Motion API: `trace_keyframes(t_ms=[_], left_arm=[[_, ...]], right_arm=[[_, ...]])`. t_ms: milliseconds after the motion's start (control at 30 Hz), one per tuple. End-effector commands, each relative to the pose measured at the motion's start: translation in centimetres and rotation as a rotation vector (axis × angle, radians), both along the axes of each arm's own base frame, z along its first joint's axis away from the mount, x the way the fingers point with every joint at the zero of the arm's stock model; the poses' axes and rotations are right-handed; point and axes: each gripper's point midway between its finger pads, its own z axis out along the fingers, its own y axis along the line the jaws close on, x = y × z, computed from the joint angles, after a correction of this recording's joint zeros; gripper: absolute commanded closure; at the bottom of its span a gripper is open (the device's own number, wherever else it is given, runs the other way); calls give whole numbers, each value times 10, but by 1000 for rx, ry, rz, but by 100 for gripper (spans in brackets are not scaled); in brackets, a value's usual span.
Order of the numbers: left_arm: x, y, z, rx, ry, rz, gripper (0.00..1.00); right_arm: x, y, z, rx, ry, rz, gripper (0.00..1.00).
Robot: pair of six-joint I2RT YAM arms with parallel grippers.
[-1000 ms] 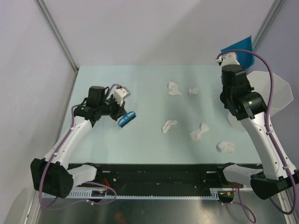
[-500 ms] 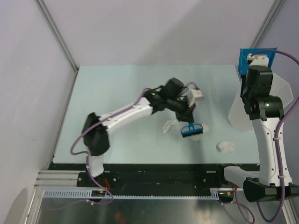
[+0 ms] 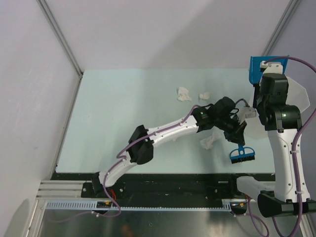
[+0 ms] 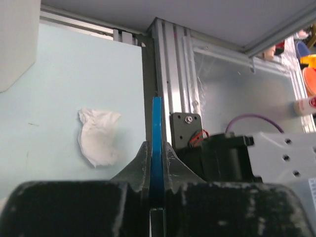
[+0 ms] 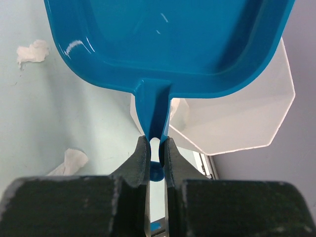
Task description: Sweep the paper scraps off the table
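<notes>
Both jaws are closed: left gripper (image 4: 156,148) pinches the blue brush (image 3: 242,154), right gripper (image 5: 156,143) the dustpan (image 5: 163,44) handle. Better to press the brush flat, pushing paper scraps (image 3: 207,143) toward the dustpan.

My tabletop (image 3: 123,113) is pale mint green, the scraps (image 3: 184,94) white. My brush (image 3: 242,154) is bright blue with dark bristles, the dustpan (image 5: 168,39) a glossy blue, the bin (image 5: 232,118) white. My arms (image 3: 170,132) are white and black, their cables (image 4: 252,117) purple.
</notes>
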Motion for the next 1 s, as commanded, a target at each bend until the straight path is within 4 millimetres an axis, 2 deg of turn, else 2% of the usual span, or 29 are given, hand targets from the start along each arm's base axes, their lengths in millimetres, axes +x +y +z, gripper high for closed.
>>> trace_keyframes(t_ms=[0,67,200,300,367,400,467,500,533,567,600,633,667,700,733,767,800,833,867,933,967], left_arm=[[25,-29,-14,-28,52,134,100],[37,-36,-27,-16,41,205,100],[58,-40,-76,72,47,333,100],[76,-29,-102,140,16,428,100],[96,-16,-107,176,-5,483,100],[100,-8,-116,207,-6,497,100],[123,13,-109,226,-24,540,100],[129,30,-128,282,-26,565,100],[147,45,-133,301,-40,593,100],[155,58,-126,304,-46,613,100],[158,76,-147,361,-29,618,100],[177,96,-153,378,-25,652,100],[180,114,-164,414,-12,659,100],[189,126,-166,427,-10,678,100],[208,146,-169,435,-9,716,100],[210,162,-181,466,4,726,100],[217,171,-173,456,-2,737,100],[230,188,-173,460,-12,762,100],[229,201,-180,482,-8,766,100],[241,221,-169,471,-43,786,100],[236,235,-179,500,-38,785,100]], right_arm=[[-9,4,10,-15,-32,-2,100],[-10,9,10,-26,-29,10,100],[-14,10,7,-68,-1,5,100],[-14,17,6,-74,1,24,100],[-15,21,6,-67,-1,30,100],[-15,25,5,-70,4,42,100],[-14,31,1,-64,16,54,100],[-13,36,-1,-68,22,67,100],[-12,40,-2,-67,23,77,100],[-11,43,-4,-66,29,82,100],[-10,46,-5,-71,32,84,100],[-8,52,-5,-74,28,103,100],[-8,54,-5,-77,29,105,100],[-6,56,-6,-83,32,108,100],[-5,60,-6,-84,31,120,100],[-3,63,-7,-84,35,128,100],[-2,65,-7,-84,30,129,100],[-1,69,-9,-88,36,138,100],[0,71,-10,-91,39,142,100],[3,75,-13,-101,48,146,100],[4,78,-14,-105,51,154,100]])
